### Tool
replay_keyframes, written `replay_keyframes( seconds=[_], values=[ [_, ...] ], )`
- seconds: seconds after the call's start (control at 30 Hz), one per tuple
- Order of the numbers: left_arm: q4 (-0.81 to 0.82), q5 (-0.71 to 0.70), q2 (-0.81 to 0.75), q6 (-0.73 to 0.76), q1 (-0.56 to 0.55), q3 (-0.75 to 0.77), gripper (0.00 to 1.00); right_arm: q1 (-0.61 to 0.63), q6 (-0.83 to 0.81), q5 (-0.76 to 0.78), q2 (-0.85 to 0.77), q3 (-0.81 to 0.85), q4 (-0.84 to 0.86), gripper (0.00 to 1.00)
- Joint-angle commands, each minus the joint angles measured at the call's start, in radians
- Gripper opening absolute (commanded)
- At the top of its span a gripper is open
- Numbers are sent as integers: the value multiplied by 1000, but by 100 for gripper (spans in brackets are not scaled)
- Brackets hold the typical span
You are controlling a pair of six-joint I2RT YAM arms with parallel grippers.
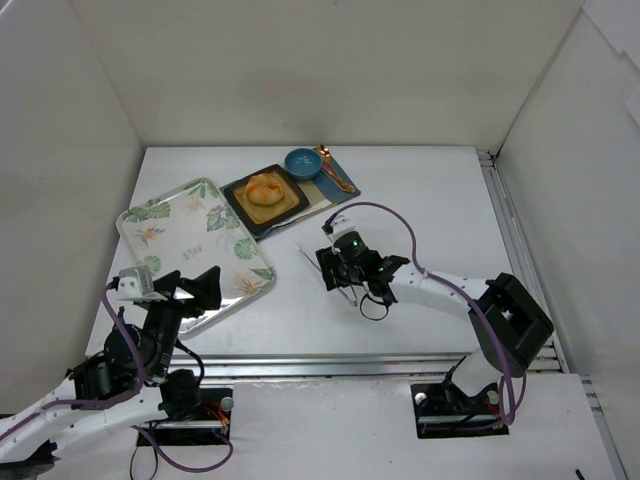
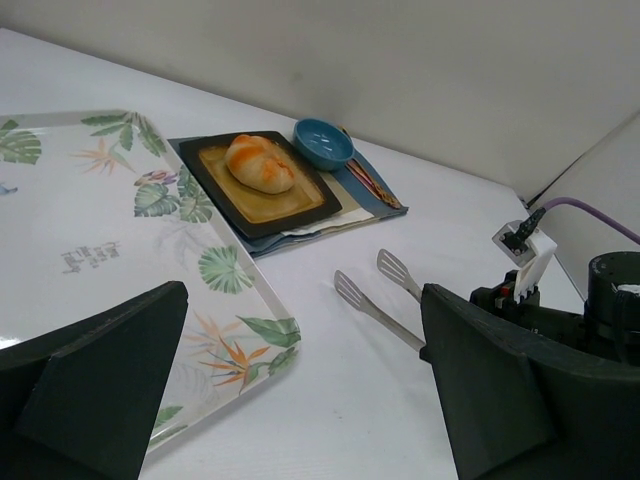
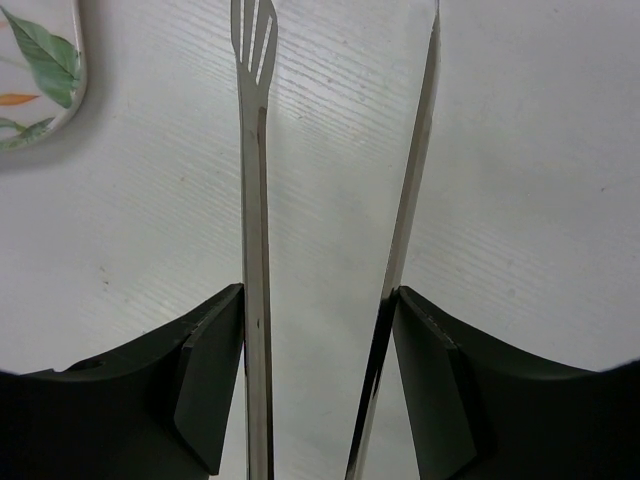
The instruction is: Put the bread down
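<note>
Right pincer (image 3: 318,300): clamped on the slim silver metal tongs (image 3: 252,200), one arm of the tongs against each black finger, slotted heads pointing away over the white table (image 2: 450,230).
Left pincer (image 2: 303,330): fingers wide apart with nothing between them, above the near corner of the leaf-printed white tray (image 2: 100,200).
Bread (image 2: 259,162): a small round golden-orange bun, lying in the tan centre of the square dark plate (image 2: 300,205).
Plate's surroundings: it sits on a blue cloth mat (image 2: 365,195), with a round blue bowl (image 2: 323,143) just beside it.
Tongs to bread: well apart.
</note>
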Motion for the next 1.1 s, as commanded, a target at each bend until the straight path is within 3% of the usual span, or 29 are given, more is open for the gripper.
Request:
replay_keyframes(
  seconds=[0.0,0.5,0.63,0.73,1.07],
  values=[
    [63,3,21,22,-3,3,99,-31,-30,-61,6,27,53,56],
    [77,20,102,17,-3,15,99,-81,-68,-138,195,87,53,69],
    [77,22,99,23,-3,15,99,-85,-76,-130,194,96,53,86],
    [77,26,90,22,-3,14,99,-88,-82,-116,169,104,53,98],
    [89,25,119,34,-3,11,99,-57,-76,-26,-99,167,-66,98]
  ],
)
